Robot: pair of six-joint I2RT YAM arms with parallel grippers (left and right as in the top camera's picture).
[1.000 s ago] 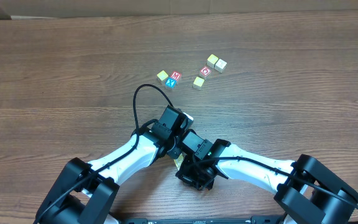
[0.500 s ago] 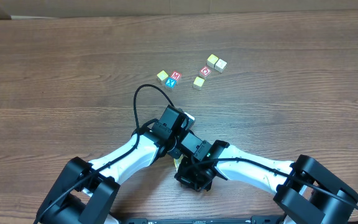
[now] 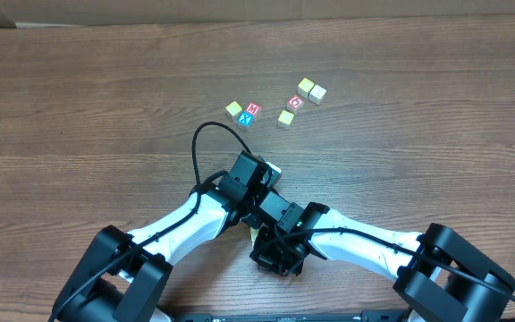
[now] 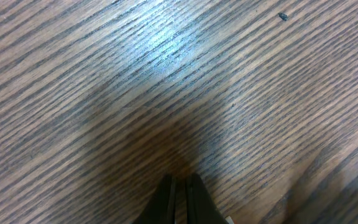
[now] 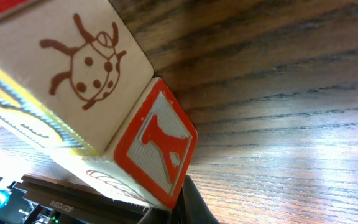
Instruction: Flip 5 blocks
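Right claw (image 5: 182,204) jaws together, nothing clamped, tip right at low corner of red-letter block (image 5: 92,87). Left claw (image 4: 179,190) jaws together over bare table (image 4: 166,74). Judgement: lever slowly under red-letter side so block rolls, not skids. Ladybug block touches it; other blocks (image 3: 285,118) lie well apart, farther out

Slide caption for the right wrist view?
Right wrist close-up: two touching cream wooden blocks, one with brown ladybug face, one with red-framed letter face, on the wood-grain table, beside the shut right gripper.
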